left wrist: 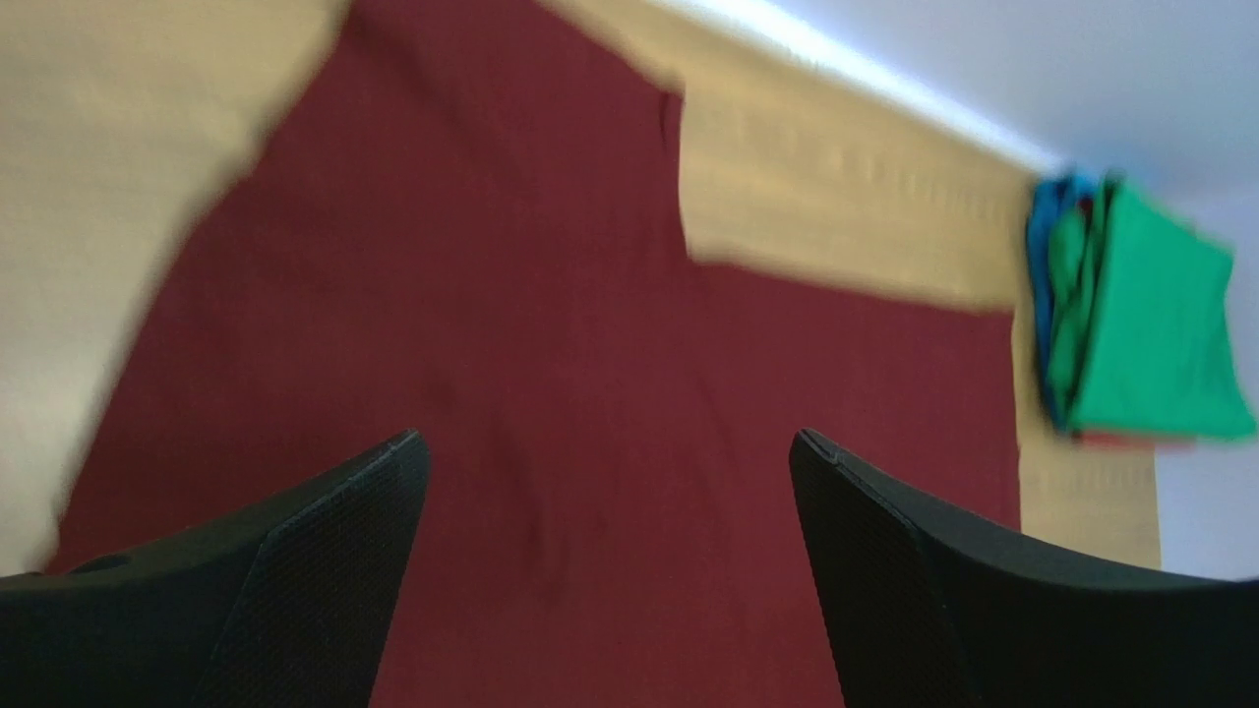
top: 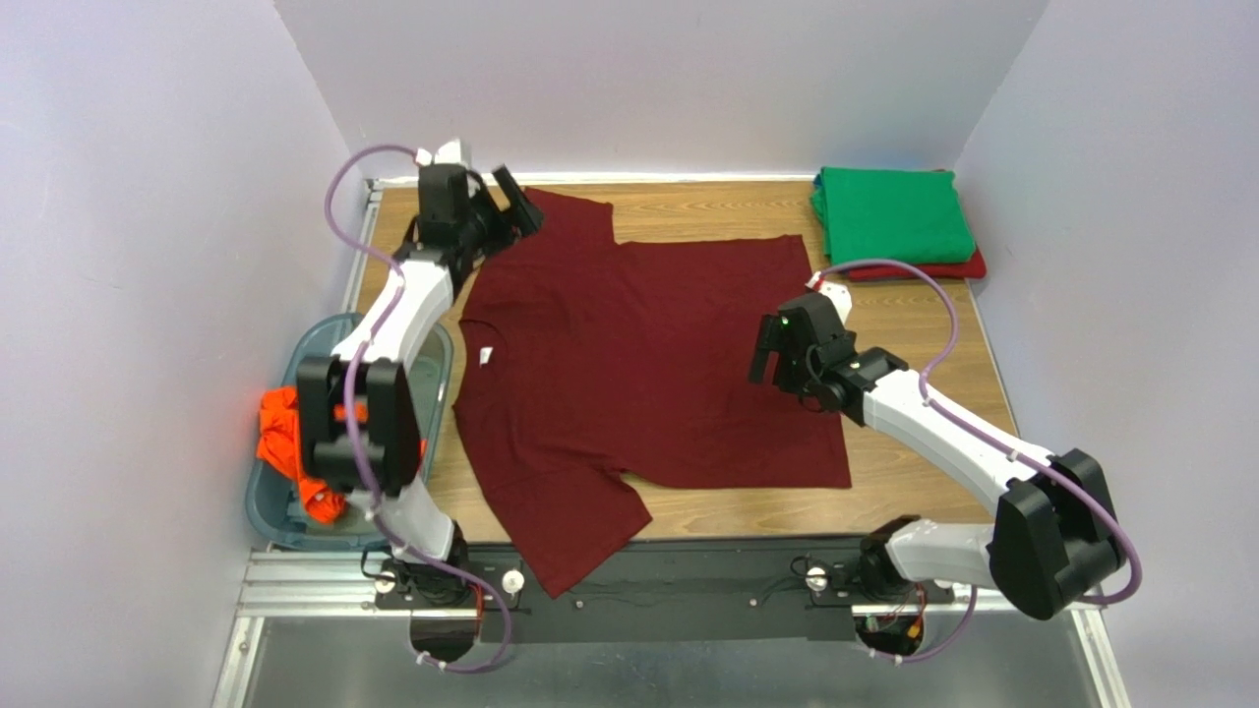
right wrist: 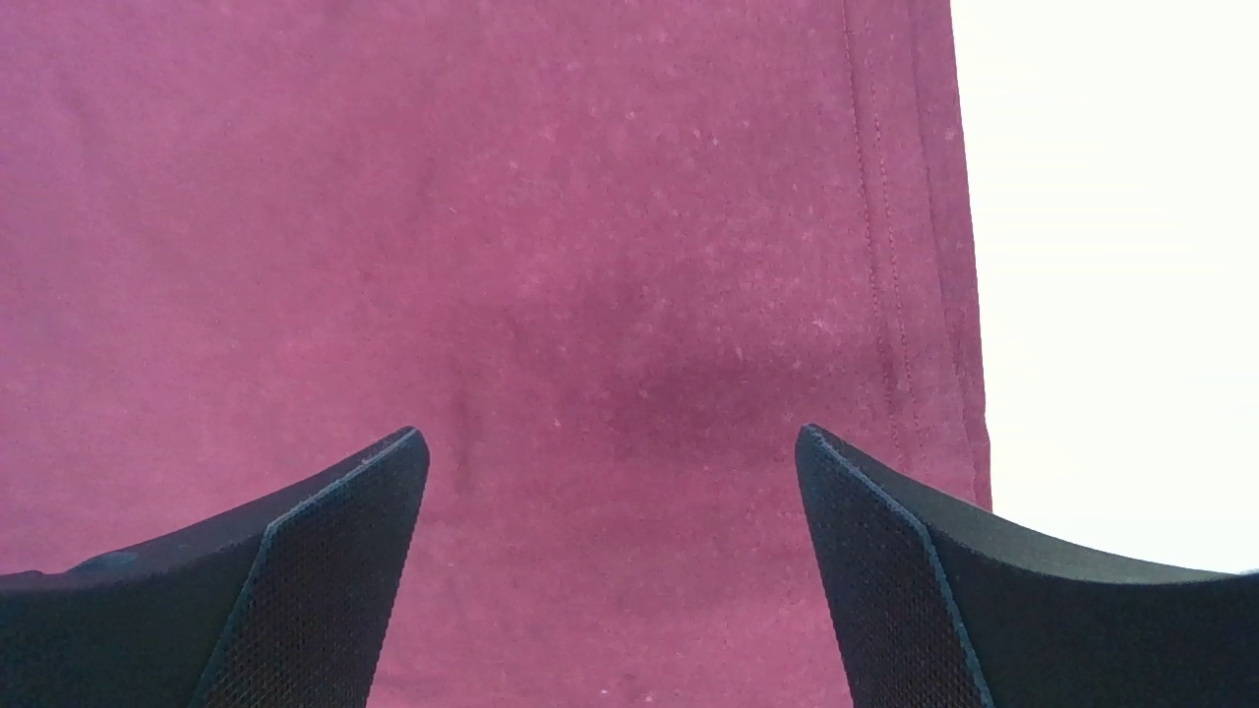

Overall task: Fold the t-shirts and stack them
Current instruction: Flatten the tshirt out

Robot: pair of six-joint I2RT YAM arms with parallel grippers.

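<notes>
- The dark maroon t-shirt point(top: 650, 369) lies spread flat in the middle of the counter point(top: 710, 210). Its collar is toward the left, with the small white neck label point(top: 483, 351) showing, and its hem point(right wrist: 902, 295) is toward the right.
- The near sleeve point(top: 579, 539) hangs a little over the front edge of the counter.
- I see no fold in it: both sleeves stick out and the body is one flat sheet. So I judge the step in hand to be the very start of folding this shirt.
- The left hand point(top: 513, 207) hovers at the far sleeve point(top: 569, 224). Its fingers are spread wide and hold nothing.
- The right hand point(top: 779, 347) hangs over the hem side, just inside the stitched edge. It is also spread and empty. Whether it touches the cloth, I cannot tell.
- In the far right corner, a folded green t-shirt point(top: 891, 214) lies on top of a folded red t-shirt point(top: 946, 270). I take this for the stack.
- A bright orange t-shirt point(top: 284, 428) sits crumpled in a bin point(top: 314, 337) at the left of the counter, not yet folded.
- For the next move, I think each hand must go down to an edge of the cloth and pinch it, the left at the far sleeve and the right nearer the far hem corner. Then both should carry the far side toward the middle together, so the fold comes straight.
</notes>
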